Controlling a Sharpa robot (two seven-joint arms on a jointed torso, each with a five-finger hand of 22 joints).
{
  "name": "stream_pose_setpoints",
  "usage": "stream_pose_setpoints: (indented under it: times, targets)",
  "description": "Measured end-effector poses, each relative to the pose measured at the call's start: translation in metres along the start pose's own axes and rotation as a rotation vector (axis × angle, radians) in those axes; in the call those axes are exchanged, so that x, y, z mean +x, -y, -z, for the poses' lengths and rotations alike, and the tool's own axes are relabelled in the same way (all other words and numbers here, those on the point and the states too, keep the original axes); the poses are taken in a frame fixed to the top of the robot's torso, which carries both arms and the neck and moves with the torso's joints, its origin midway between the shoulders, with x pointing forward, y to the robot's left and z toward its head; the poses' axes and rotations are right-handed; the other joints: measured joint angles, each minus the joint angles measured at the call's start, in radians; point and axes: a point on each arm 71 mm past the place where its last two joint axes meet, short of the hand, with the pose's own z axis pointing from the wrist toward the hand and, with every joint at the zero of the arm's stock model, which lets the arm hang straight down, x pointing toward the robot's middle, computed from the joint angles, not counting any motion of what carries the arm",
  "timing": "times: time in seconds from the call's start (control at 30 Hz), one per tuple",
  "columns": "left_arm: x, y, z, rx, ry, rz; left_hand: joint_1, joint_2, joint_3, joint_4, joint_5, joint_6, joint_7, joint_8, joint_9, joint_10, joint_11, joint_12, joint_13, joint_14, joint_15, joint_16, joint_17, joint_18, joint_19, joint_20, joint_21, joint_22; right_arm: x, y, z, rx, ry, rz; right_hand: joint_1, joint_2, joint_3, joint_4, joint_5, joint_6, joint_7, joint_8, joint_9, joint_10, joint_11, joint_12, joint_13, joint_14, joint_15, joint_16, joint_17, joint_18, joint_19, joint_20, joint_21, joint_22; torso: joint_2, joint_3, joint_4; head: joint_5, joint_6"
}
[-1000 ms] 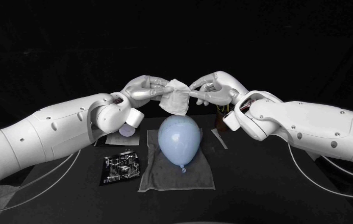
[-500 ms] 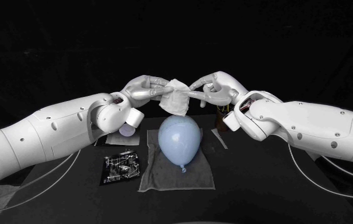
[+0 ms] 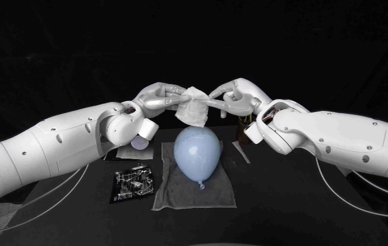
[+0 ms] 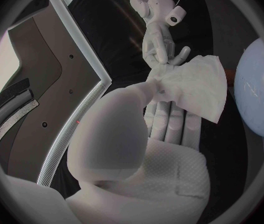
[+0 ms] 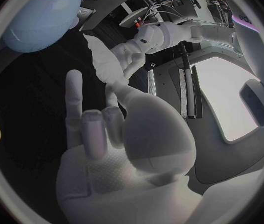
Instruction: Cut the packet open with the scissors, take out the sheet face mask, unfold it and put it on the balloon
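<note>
Sheet face mask (image 3: 192, 108), one only, hangs white and crumpled in the air between the two hands, at 12 o'clock from the balloon (image 3: 197, 152) and just above its rounded top; whether the lower corner touches the balloon cannot be told. The left hand (image 3: 162, 99) grips the mask's 9 o'clock edge, thumb pressed against the fingers with the fabric between them. The right hand (image 3: 234, 97) takes the 3 o'clock edge at its fingertips, one finger stretched toward the mask, two others curled in and one held out straight. In the left wrist view the mask (image 4: 194, 87) drapes over the left hand's fingers (image 4: 169, 117), and the right hand (image 4: 159, 40) reaches to its far corner.

One pale blue balloon lies on its side on the black table (image 3: 283, 207), knot toward 6 o'clock, on a single grey cloth (image 3: 174, 198) that spreads out under it. One opened packet (image 3: 133, 183), dark and shiny with silvery print, lies flat at 8 o'clock from the balloon, just beside the cloth's edge; its writing is too small to read. One flat grey piece (image 3: 135, 153) sits at 12 o'clock from the packet. One narrow pale strip (image 3: 241, 152) lies at 3 o'clock from the balloon, beside the cloth. No brand or label can be made out on the balloon, the mask or the cloth.
</note>
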Motion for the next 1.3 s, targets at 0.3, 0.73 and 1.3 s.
stream_pose_setpoints:
  times: [0.3,0.73,1.3]
  targets:
    - [0.0,0.0,0.0,0.0,0.0,0.0,0.0,0.0,0.003,-0.003,0.0,0.0,0.0,0.0,0.0,0.0,0.0,0.0,0.0,0.002,-0.002,0.0,0.0,0.0,0.0,0.0,0.0,0.0,0.0,-0.001,0.0,-0.005,0.0,0.001,0.002,0.026,0.027,-0.007,-0.003,0.014,-0.007,0.019,0.009,0.008,-0.004,0.024,-0.003,0.005,-0.005,0.014,-0.003,-0.001,0.005,-0.012,0.023,0.017,0.0,0.0,-0.0003,0.001,-0.002]
    - [-0.006,-0.001,0.001,-0.003,0.015,-0.006,-0.004,0.004,0.004,-0.004,0.0,-0.001,0.0,-0.004,0.002,0.0,0.0,0.0,0.0,0.004,-0.004,0.0,0.001,0.0,0.0,0.0,0.0,0.0,0.003,-0.007,0.007,-0.021,-0.011,-0.023,0.002,0.031,0.03,-0.01,-0.006,0.018,-0.011,0.029,0.015,0.011,-0.008,0.024,-0.003,0.005,-0.005,0.014,-0.003,-0.003,0.005,-0.012,0.027,0.021,0.0,0.0005,-0.0006,0.004,-0.006]
    - [-0.005,-0.001,-0.001,-0.004,0.014,-0.009,-0.006,0.002,0.004,-0.004,-0.003,-0.003,0.0,0.0,0.002,0.0,0.0,0.0,0.0,0.004,-0.003,0.0,0.001,-0.001,0.0,0.0,0.0,0.0,0.018,-0.021,0.01,-0.028,-0.053,-0.107,-0.002,0.035,0.031,-0.008,-0.008,0.018,-0.011,0.029,0.02,0.012,-0.01,0.024,-0.003,0.009,-0.009,0.011,-0.003,-0.004,0.001,-0.016,0.027,0.024,0.0,0.0006,-0.0005,0.003,-0.009]
